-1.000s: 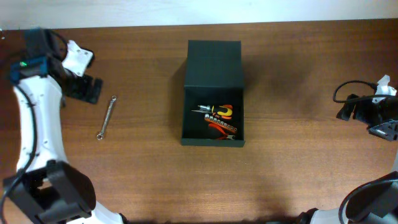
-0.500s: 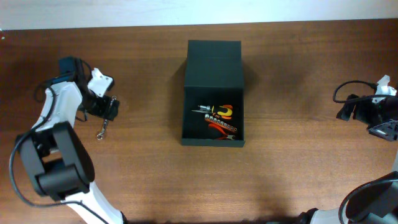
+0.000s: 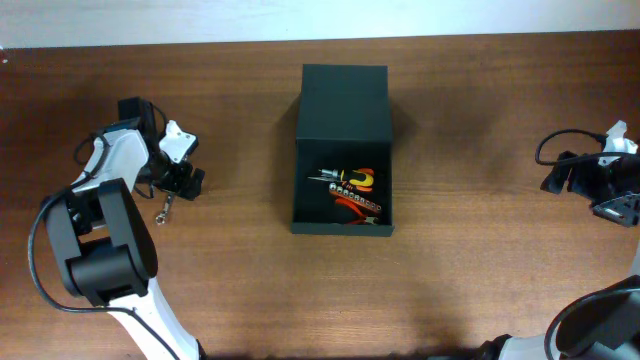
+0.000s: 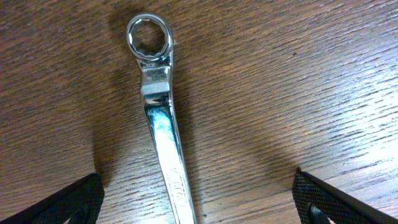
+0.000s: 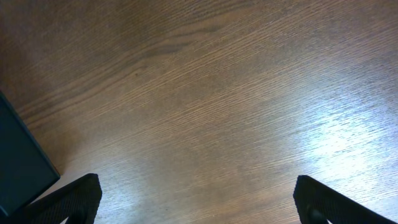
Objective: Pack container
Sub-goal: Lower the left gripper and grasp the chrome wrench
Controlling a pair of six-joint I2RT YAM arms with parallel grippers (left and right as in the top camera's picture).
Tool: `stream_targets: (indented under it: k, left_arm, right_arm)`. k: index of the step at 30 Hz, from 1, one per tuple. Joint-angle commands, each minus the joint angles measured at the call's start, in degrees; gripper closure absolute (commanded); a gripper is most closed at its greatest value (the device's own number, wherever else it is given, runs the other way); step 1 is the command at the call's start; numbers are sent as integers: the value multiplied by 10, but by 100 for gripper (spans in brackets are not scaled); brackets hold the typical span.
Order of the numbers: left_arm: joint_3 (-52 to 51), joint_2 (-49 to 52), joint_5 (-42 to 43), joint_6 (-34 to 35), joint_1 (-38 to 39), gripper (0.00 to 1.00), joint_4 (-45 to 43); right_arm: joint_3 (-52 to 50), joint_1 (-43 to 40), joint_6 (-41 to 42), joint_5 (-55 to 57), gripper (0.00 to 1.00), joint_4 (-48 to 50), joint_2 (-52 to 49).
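Note:
The black container (image 3: 343,100) stands mid-table with its flap lid open to the far side; a corner of it shows in the right wrist view (image 5: 18,168). Inside lie red-handled pliers, a small screwdriver and a bit strip (image 3: 352,190). A silver ring wrench (image 4: 158,118) lies flat on the wood at the left; in the overhead view only its end (image 3: 162,212) shows. My left gripper (image 3: 183,182) is open right over the wrench, its fingers wide on either side of the shaft (image 4: 196,208). My right gripper (image 3: 612,205) is open and empty at the far right edge.
The brown wooden table (image 3: 480,270) runs across the whole view. A pale wall strip lies along the far edge. A black cable loops by the right arm (image 3: 560,150).
My left arm has swung from the far left toward the wrench and come down over it, covering most of it in the overhead view. The right arm and the container are unmoved.

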State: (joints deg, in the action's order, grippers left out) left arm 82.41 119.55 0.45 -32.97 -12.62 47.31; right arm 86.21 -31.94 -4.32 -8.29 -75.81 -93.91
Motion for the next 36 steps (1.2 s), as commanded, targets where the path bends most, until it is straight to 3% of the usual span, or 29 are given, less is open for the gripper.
stream_targets:
  k: [1,15,18,19,23,27,33,36]
  left_arm:
    - [-3,27,-52,13,4,1,-1]
    - [-3,27,-28,17,5,0,5]
    - [-3,27,-28,17,5,10,5]
    - [-3,27,-28,17,5,20,7]
    - [-3,27,-28,17,5,41,10]
    - [-3,27,-28,17,5,56,13]
    - [-3,27,-28,17,5,69,14]
    - [-3,27,-28,17,5,84,16]
  right_arm:
    - [-1,2,3,-5,1,-4,7]
    - [-1,2,3,-5,1,-4,7]
    - [-1,2,3,-5,1,-4,7]
    - [-1,2,3,-6,1,-5,7]
    - [-1,2,3,-6,1,-7,7]
    - [-1,2,3,-6,1,-9,7]
    - [-1,2,3,-6,1,-9,7]
    - [-1,2,3,-6,1,-9,7]
